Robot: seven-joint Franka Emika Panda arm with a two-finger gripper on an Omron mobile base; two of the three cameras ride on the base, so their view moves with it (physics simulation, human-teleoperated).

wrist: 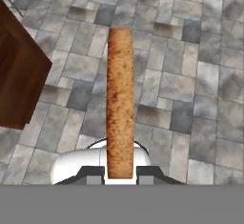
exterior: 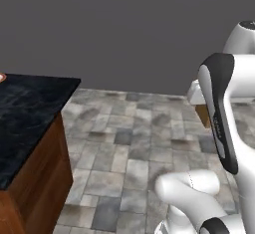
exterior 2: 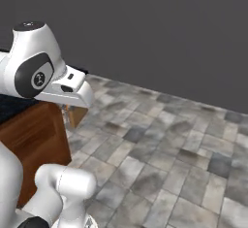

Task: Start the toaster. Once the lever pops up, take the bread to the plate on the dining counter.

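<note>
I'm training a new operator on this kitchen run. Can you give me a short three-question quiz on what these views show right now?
1. True or false: the claw is shut on the bread.
2. In the hand view, what lies beneath the bread?
A. a white plate
B. the tiled floor
C. a toaster slot
3. Fill in: in the left base view, the dining counter has a black marble top on a plain brown ______ base.

Key:
1. True; the slice stands edge-on between the fingertips.
2. B
3. wooden
</note>
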